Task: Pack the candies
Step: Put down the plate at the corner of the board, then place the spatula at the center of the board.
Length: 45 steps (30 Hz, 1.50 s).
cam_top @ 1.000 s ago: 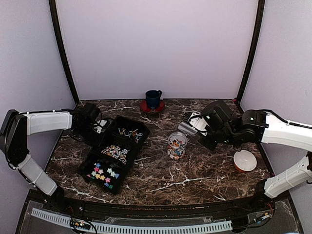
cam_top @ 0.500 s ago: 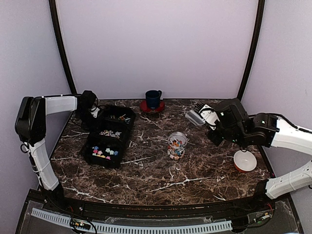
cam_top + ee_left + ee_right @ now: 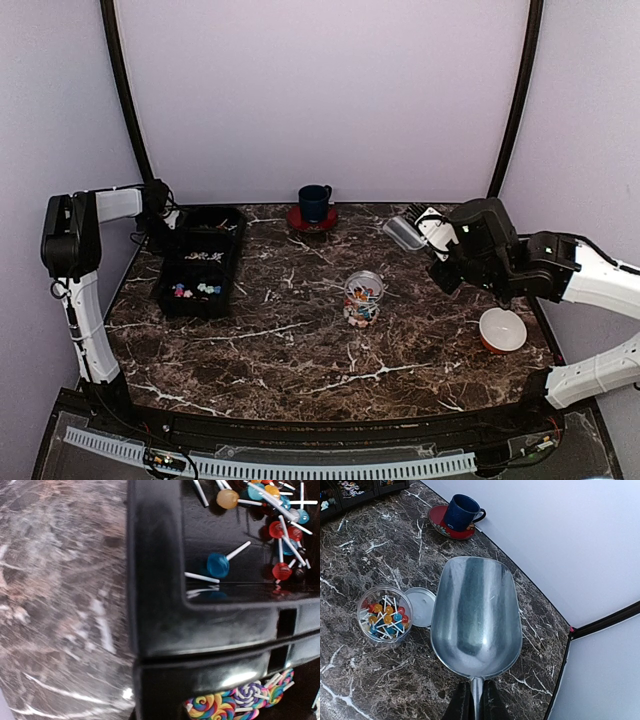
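Observation:
The candies are small coloured lollipops on pale sticks. Some fill the clear jar (image 3: 362, 297) (image 3: 385, 612) at mid-table; its lid (image 3: 420, 606) lies beside it. Others lie in the black compartment tray (image 3: 163, 290), as ball lollipops (image 3: 218, 565) and swirl lollipops (image 3: 235, 705). My left gripper (image 3: 165, 213) sits at the middle of the tray's left side, shut on its rim; its fingers are hidden in the left wrist view. My right gripper (image 3: 428, 228) (image 3: 475, 700) is shut on the handle of an empty metal scoop (image 3: 405, 233) (image 3: 475, 615), held in the air right of the jar.
A blue cup on a red saucer (image 3: 315, 205) (image 3: 461, 512) stands at the back centre. A white bowl (image 3: 502, 330) sits near the right edge. The tray lies along the table's left edge.
The tray has slid left and turned until it lies along the left edge, the left gripper staying at the middle of its left side. The right gripper has carried the scoop away from the jar, rightward and back.

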{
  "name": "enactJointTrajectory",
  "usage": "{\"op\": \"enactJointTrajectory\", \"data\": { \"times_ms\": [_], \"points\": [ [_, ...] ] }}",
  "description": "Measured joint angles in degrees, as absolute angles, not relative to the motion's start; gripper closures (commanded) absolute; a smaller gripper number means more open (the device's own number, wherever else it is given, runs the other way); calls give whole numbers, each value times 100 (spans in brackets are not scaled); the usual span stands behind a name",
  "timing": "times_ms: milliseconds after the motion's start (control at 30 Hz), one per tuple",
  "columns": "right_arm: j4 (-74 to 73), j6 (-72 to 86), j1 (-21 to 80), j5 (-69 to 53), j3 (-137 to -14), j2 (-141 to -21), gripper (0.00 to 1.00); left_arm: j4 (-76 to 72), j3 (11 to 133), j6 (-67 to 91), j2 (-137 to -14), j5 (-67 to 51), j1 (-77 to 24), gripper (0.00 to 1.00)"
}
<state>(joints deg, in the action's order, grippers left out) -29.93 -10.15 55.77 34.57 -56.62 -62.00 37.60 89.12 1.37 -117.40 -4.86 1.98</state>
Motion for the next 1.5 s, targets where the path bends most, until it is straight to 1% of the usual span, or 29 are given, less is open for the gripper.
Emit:
{"op": "enactJointTrajectory", "data": {
  "times_ms": [133, 233, 333, 400, 533, 767, 867, 900, 967, 1200, 1333, 1367, 1500],
  "points": [
    [-2995, -991, 5424, 3454, -5642, -6254, 100, 3844, 9170, -34, -11957, -405, 357, 77],
    [-3000, -972, 5295, 3457, -5642, -6287, 100, 3905, 9317, -128, -12040, -305, 434, 70],
    [-3000, -950, 5214, 3452, -5642, -6289, 100, 3968, 9450, -156, -12081, -196, 458, 58],
    [-3000, -932, 5179, 3448, -5642, -6292, 100, 3997, 9561, -161, -12114, -91, 467, 53],
    [-2998, -884, 5019, 3430, -5642, -6375, 100, 4075, 9756, -148, -12195, 209, 471, 49],
    [-2976, -762, 4512, 3249, -5653, -6692, 100, 4191, 10014, -27, -12311, 751, 545, 47],
    [-2939, -705, 4209, 3098, -5730, -6897, 100, 4233, 10049, 84, -12300, 858, 589, 45],
    [-2908, -692, 4104, 3037, -5776, -6987, 100, 4233, 10049, 110, -12289, 862, 587, 40],
    [-2799, -676, 3896, 2932, -5870, -7188, 100, 4233, 10044, 156, -12243, 880, 552, 37],
    [-2370, -626, 3028, 2491, -6182, -7985, 100, 4187, 9979, 235, -11419, 980, 121, 37],
    [-2115, -539, 2392, 2185, -6396, -8473, 100, 4027, 9736, 276, -10652, 1041, -473, 27],
    [-2069, -523, 2244, 2099, -6475, -8606, 100, 3977, 9625, 283, -10460, 1039, -633, 25],
    [-1774, -502, 1815, 1879, -6768, -9111, 100, 3675, 9017, 349, -9848, 1011, -1352, 14]
  ]
}}
